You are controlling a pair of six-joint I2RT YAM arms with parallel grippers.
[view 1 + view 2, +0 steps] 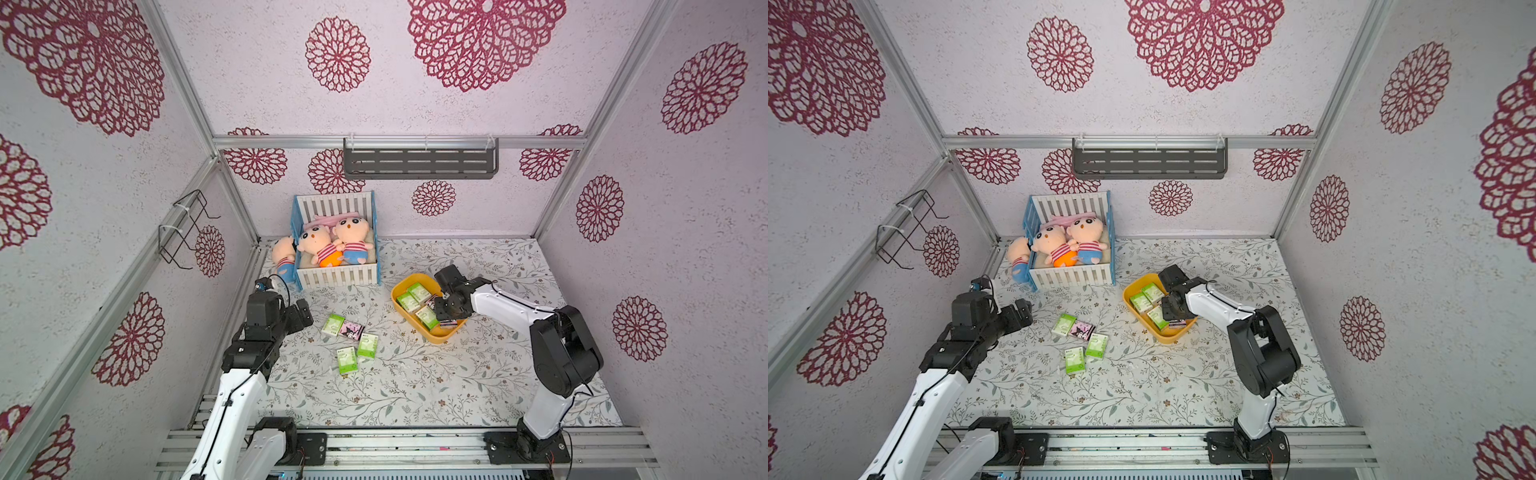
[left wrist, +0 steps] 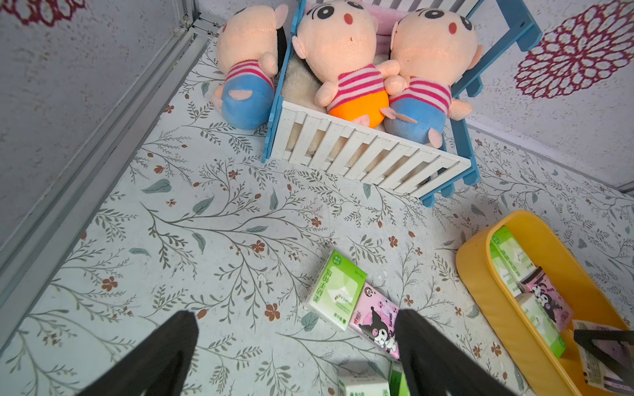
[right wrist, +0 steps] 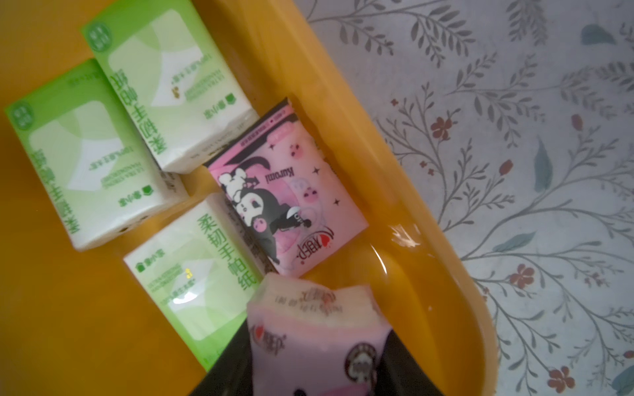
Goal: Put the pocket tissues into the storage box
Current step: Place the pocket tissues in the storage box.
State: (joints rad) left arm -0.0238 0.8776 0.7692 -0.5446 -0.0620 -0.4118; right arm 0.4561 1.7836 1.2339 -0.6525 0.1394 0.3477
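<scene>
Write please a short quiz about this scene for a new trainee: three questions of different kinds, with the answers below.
1. How many pocket tissues lie on the table, outside the storage box?
2. True or false: the right hand holds a green packet.
3. The left hand is: A) open and empty; B) shut on a packet; C) inside the box.
Key: 1. four; 2. false, it holds a pink packet; 3. A.
</scene>
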